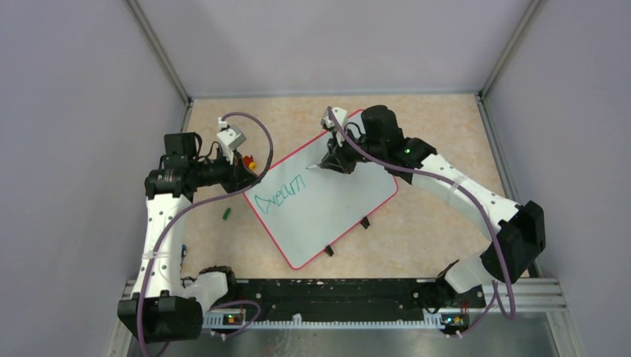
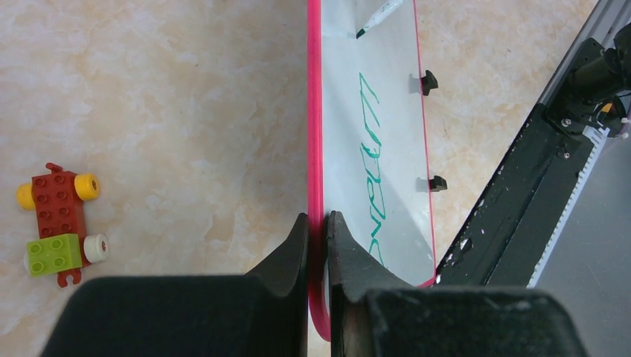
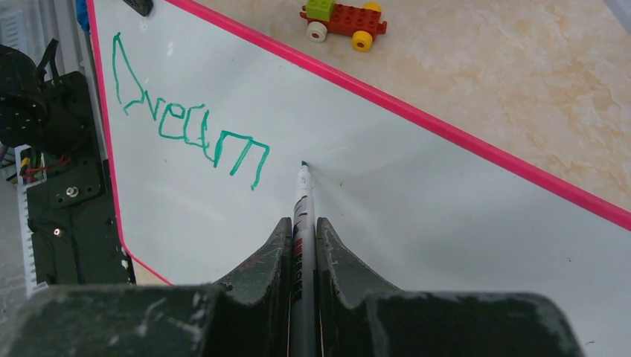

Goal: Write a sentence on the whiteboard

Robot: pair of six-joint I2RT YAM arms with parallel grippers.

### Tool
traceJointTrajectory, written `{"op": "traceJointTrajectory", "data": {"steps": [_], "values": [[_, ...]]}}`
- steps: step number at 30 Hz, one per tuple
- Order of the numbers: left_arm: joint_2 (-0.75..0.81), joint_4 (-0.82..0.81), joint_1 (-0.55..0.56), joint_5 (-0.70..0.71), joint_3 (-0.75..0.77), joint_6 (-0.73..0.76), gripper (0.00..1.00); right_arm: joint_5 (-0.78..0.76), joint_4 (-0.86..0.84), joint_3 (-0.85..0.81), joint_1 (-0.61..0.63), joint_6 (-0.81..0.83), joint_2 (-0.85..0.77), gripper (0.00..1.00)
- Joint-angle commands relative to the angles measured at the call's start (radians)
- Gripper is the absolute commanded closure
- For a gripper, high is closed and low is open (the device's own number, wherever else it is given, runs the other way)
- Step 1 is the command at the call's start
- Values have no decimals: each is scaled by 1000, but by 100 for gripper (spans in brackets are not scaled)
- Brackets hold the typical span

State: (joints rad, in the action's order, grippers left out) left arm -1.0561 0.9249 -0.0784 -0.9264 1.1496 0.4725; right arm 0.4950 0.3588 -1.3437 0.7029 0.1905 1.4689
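- The whiteboard (image 1: pixel 335 216) lay askew at the middle of the table (image 1: pixel 446 223).
- The left gripper (image 2: pixel 318 223) pinched its red rim between narrow fingers.
- The right gripper (image 3: pixel 303 227) clamped a marker (image 3: pixel 302 195), tip at the board.
- The green sentence (image 3: pixel 190 134) read only "Dream", just beside the tip.

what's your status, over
Left gripper shut on whiteboard rim. Right gripper shut on marker, tip at board. Sentence so far: "Dream". Toy car off the board, not in the way.
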Motion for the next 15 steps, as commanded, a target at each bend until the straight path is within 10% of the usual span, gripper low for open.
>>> {"op": "traceJointTrajectory", "data": {"steps": [1, 15], "values": [[13, -22, 16, 1, -18, 19, 100, -21, -44, -58, 4, 10, 24, 100], [16, -22, 17, 6, -18, 21, 100, -18, -31, -35, 47, 28, 31, 100]]}}
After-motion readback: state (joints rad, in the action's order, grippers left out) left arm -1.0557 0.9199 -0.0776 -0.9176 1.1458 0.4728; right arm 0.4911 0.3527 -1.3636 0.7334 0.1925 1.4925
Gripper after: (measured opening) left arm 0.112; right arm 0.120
